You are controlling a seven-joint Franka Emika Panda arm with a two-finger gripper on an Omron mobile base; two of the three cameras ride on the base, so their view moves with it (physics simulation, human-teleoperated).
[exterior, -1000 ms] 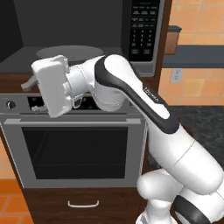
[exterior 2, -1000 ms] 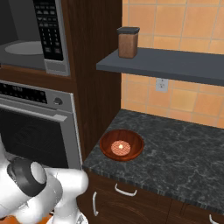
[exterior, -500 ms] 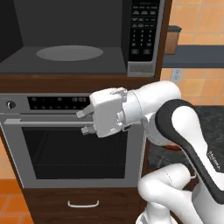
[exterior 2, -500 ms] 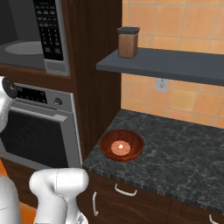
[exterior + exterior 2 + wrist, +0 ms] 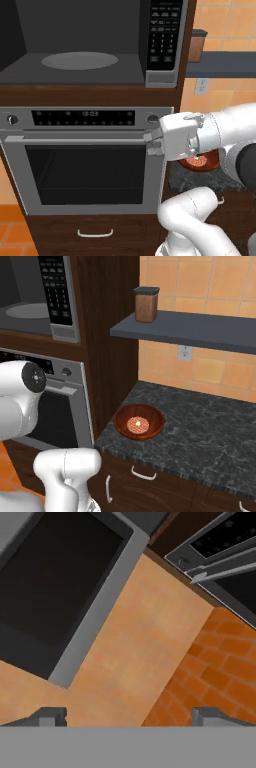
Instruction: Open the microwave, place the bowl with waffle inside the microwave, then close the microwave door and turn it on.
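Left base view shows the microwave [image 5: 90, 45] open, its grey turntable [image 5: 80, 60] bare. Just below, the gripper [image 5: 151, 142] hangs in front of the oven [image 5: 85, 165], jaws spread wide, holding nothing. Right of the oven, the bowl [image 5: 139, 422] with the waffle [image 5: 138, 425] sits on the dark counter [image 5: 210, 431].

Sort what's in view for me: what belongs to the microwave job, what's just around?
Job: microwave, open, turntable bare; its keypad; bowl on the counter; waffle in the bowl; open, empty tool.

Around: oven; jar on the shelf; wall socket.
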